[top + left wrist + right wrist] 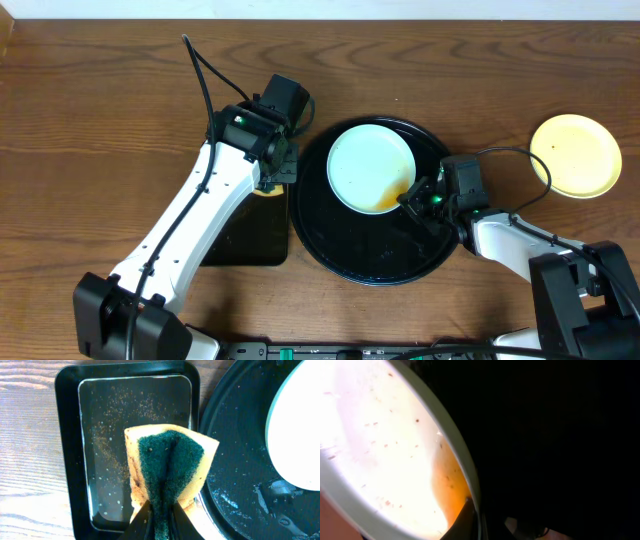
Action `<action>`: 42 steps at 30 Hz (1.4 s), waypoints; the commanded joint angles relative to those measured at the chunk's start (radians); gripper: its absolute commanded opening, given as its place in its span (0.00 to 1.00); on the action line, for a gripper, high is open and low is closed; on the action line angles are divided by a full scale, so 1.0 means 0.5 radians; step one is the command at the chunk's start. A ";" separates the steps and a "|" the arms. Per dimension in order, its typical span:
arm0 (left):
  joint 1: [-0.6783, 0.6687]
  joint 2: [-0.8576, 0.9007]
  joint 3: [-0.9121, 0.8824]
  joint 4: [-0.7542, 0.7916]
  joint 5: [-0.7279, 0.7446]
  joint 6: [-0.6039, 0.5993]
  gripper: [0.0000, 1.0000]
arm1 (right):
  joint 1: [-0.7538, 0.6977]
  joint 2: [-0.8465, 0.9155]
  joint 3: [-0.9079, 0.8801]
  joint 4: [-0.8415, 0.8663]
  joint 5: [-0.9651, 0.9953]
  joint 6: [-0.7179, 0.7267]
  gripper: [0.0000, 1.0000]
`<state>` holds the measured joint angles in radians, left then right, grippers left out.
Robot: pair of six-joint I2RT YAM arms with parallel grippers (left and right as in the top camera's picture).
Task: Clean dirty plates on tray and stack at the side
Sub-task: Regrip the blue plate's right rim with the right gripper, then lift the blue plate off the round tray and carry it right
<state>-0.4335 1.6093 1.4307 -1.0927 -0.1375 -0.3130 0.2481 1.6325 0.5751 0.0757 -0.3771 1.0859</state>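
Observation:
A pale mint-green plate (371,167) with an orange-brown sauce smear (385,203) at its near right lies on the round black tray (340,250). My right gripper (408,200) is shut on that plate's rim, one finger over the smear and one under the edge (476,520). My left gripper (272,183) hovers at the tray's left edge, shut on a folded yellow sponge (170,467) with its green scrub face showing. A pale yellow plate (575,155) rests on the bare wood at the right.
A smaller rectangular black tray (135,415), wet and speckled, lies under the sponge, left of the round tray (235,460). Water drops (260,497) sit on the round tray's floor. The right arm's cable (510,155) loops over the table near the yellow plate.

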 commanded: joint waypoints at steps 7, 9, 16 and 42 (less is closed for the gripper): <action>0.011 0.014 -0.015 -0.005 -0.011 0.027 0.11 | 0.038 -0.134 0.420 -0.780 0.501 -0.700 0.02; 0.011 0.014 -0.015 0.000 -0.011 0.027 0.11 | 0.045 -0.194 0.584 -1.034 0.675 -0.846 0.02; 0.011 0.014 -0.016 0.029 -0.011 0.027 0.10 | 0.085 -0.345 0.933 -1.468 1.099 -1.069 0.02; 0.029 0.214 -0.056 0.080 -0.011 0.048 0.08 | 0.503 -0.460 1.361 -2.008 2.573 -1.843 0.01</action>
<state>-0.4259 1.6955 1.4113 -1.0554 -0.1371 -0.3054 0.4629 1.4200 1.2171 -0.9272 0.7242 0.2436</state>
